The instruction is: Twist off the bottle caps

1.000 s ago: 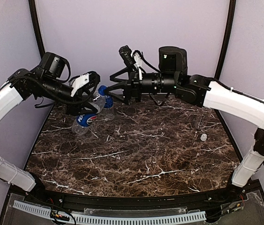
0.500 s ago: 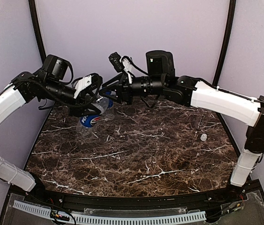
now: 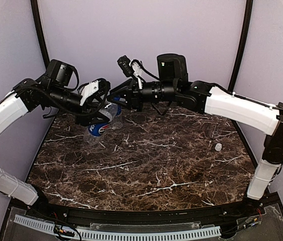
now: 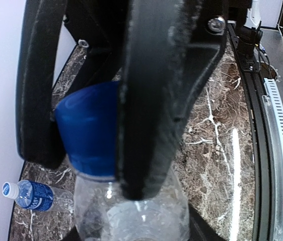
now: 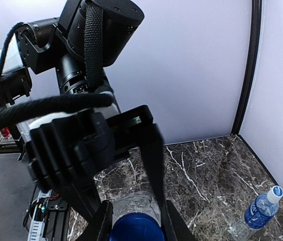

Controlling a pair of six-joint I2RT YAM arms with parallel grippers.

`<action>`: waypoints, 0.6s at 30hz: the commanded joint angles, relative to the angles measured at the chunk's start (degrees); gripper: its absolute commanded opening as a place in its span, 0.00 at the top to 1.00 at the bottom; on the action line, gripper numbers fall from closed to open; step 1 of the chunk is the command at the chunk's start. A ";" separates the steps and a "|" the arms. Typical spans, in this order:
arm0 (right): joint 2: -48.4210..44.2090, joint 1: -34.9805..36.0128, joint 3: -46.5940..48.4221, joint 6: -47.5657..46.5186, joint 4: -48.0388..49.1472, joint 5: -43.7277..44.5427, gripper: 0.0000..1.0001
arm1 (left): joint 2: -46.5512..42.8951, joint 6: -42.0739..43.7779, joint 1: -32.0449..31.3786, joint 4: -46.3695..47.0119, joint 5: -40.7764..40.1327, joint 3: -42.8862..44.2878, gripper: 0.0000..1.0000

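We see the left gripper (image 3: 97,113) clamped round the body of the Pepsi bottle (image 3: 96,128). It holds the bottle tilted in the air over the table's (image 3: 156,170) far-left corner, neck toward the right arm. The right gripper (image 3: 112,99) meets it there.

In the top view the cap is mostly hidden between the two grippers. The left wrist view settles it: the dark blue cap (image 4: 89,133) sits on the neck, with the right gripper's black fingers (image 4: 146,100) pressed on both sides of it, pinching it. The right wrist view shows the same pinch from behind, with the cap at the bottom edge.

Both wrist views also show a water bottle (image 4: 33,196) standing by the wall with its pale cap (image 4: 8,189) on. It's partly hidden behind the Pepsi bottle in the top view.

Only the top view shows a loose white cap (image 3: 218,147) on the marble near the right edge, well apart from the arms.

On room, the grippers work close to the back wall and left wall. The widest open stretch of marble is the middle and the near half.
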 commanded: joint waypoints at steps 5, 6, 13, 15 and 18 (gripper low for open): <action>-2.45 -0.36 -0.77 2.45 0.53 -0.82 1.00 | -7.60 -6.05 -0.30 17.32 -0.82 -14.13 0.01; -2.87 -0.35 -1.21 2.85 0.90 -0.47 1.00 | -8.73 -6.13 -0.26 20.04 -1.29 -15.68 0.01; -6.71 -0.38 -5.03 4.09 3.54 0.64 1.00 | -9.21 -10.50 -0.27 28.19 -2.89 -23.26 0.03; -7.53 -0.38 -6.01 4.16 4.04 1.07 1.00 | -8.66 -11.24 -0.24 29.18 -2.48 -22.91 0.08; -8.29 -0.38 -6.94 4.34 4.08 1.81 1.00 | -8.29 -11.47 -0.27 29.14 -1.29 -22.75 0.14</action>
